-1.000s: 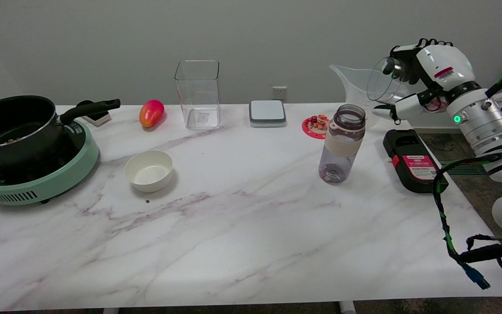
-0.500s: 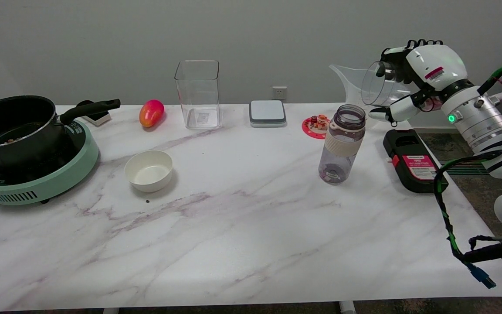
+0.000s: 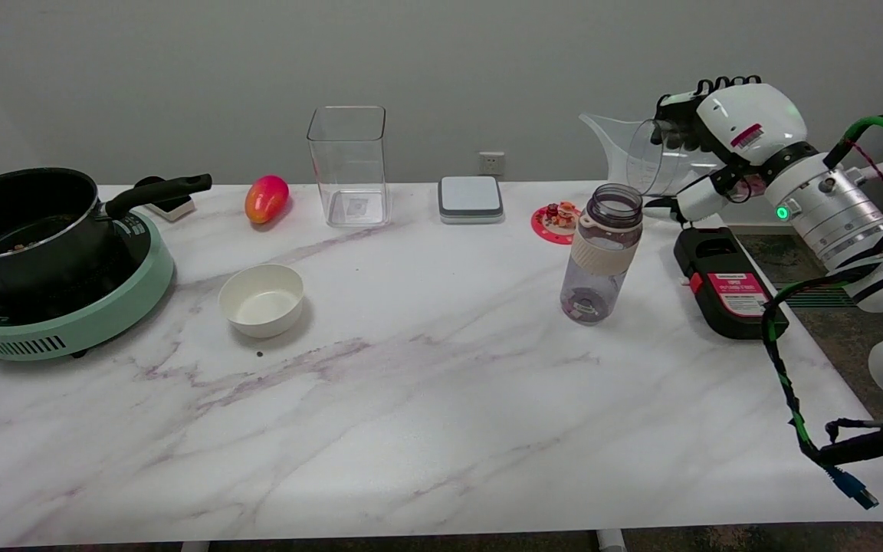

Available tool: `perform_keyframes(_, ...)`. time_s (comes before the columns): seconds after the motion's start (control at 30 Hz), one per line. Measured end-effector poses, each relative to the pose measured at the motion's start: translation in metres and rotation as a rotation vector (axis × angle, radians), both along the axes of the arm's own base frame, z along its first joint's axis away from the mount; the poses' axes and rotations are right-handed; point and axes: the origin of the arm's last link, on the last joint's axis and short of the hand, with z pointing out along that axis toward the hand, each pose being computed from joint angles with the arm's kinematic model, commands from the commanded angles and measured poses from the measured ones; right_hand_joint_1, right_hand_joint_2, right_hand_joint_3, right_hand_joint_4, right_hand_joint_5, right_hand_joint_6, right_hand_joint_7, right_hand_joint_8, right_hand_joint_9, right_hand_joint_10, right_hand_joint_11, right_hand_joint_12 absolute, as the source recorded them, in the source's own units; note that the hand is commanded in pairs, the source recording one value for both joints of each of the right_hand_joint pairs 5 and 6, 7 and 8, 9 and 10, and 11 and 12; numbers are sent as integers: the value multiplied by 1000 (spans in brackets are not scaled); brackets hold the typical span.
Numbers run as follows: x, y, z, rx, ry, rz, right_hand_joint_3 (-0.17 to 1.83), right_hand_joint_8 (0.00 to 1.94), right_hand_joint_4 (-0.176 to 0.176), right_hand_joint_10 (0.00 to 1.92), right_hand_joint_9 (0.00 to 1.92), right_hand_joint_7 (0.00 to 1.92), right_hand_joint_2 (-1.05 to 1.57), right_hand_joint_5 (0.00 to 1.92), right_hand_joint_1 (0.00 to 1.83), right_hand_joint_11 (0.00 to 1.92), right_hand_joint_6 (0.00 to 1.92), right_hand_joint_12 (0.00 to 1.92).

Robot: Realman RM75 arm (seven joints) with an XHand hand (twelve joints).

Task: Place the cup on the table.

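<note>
sideways, clear cup wrapped by right hand fingers

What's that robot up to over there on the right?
Its right hand is holding a clear cup in the air, tipped on its side with the mouth facing left, just above and beside an open water bottle. The cup is not yet set down on the marble table. A clear measuring jug stands right behind it.

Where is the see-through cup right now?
In the head view, the clear plastic cup is at the far right, held tipped in the air by the robot's right hand, just above and behind the purple-tinted water bottle.
</note>
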Motion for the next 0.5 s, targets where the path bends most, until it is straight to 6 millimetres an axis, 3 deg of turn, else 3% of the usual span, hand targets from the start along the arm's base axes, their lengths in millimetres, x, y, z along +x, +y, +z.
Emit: perform_keyframes(0.5,10,0,-6,6,83,3,912,1544,0,1477,1477,1544,864,1483,1526,1262,1483,1262)
